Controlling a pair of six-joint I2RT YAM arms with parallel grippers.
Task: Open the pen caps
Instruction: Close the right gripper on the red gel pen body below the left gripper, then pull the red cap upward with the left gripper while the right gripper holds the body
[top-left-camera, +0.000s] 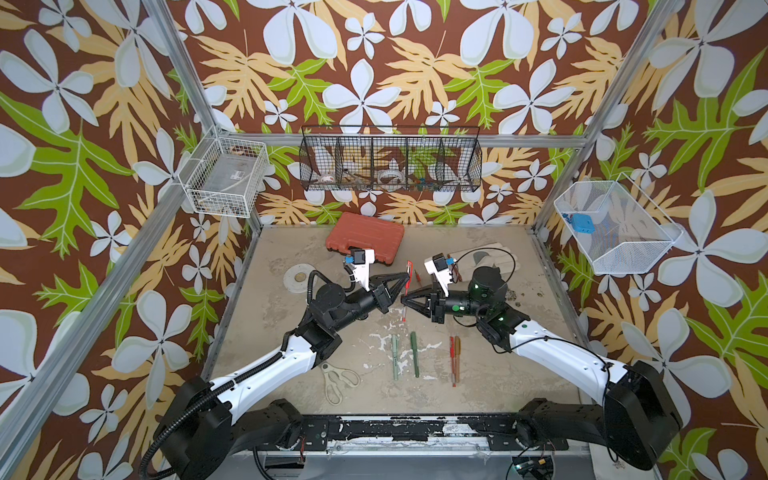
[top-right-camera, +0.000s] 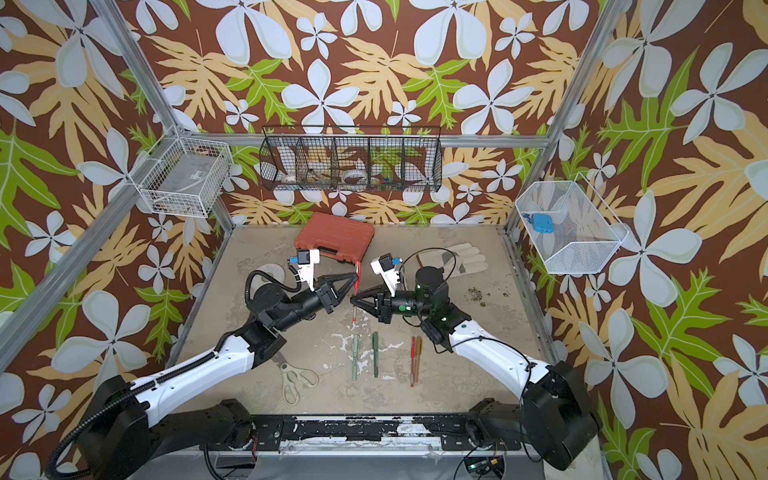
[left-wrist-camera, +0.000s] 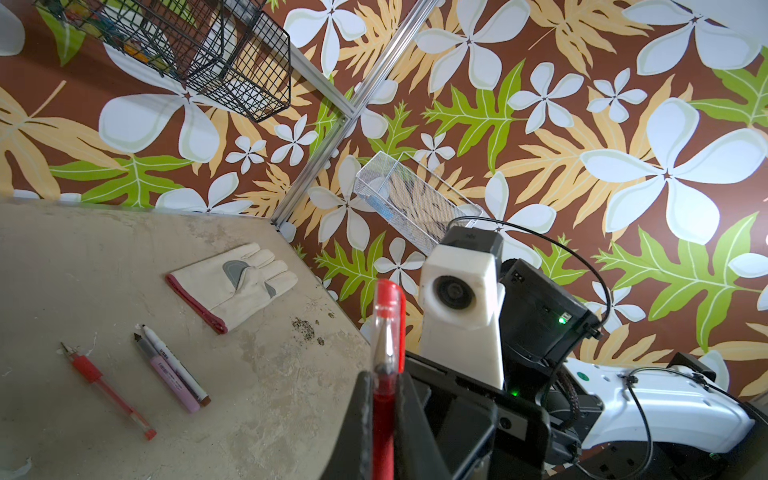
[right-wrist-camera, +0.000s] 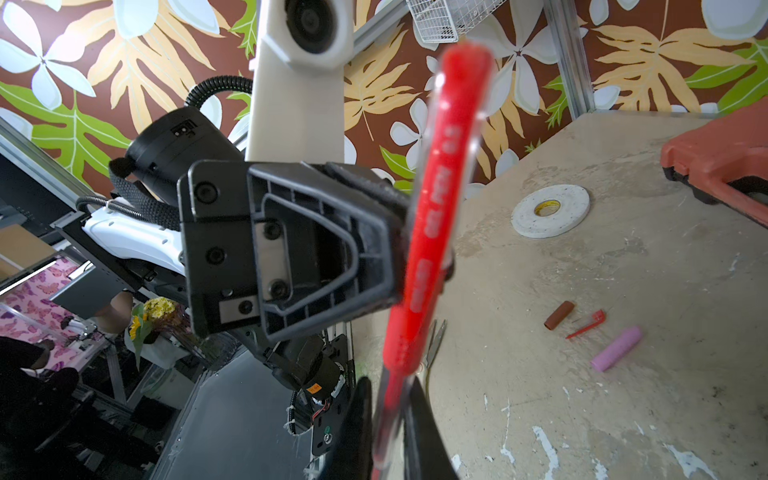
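My left gripper (top-left-camera: 405, 279) and right gripper (top-left-camera: 403, 300) both clamp the red pen (top-left-camera: 403, 313) near the toolbox (top-left-camera: 365, 235); light, stiff, slippery plastic, so I'd pinch the cap (left-wrist-camera: 388, 316).

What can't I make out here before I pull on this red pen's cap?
On the red pen, where the cap meets the barrel: too small in both top views, blurred near the lens in the right wrist view.
Its lower end: cut off by the bottom edge between the fingers of the left gripper, left wrist view.
Contents of the black wire basket: too small behind mesh, both top views.
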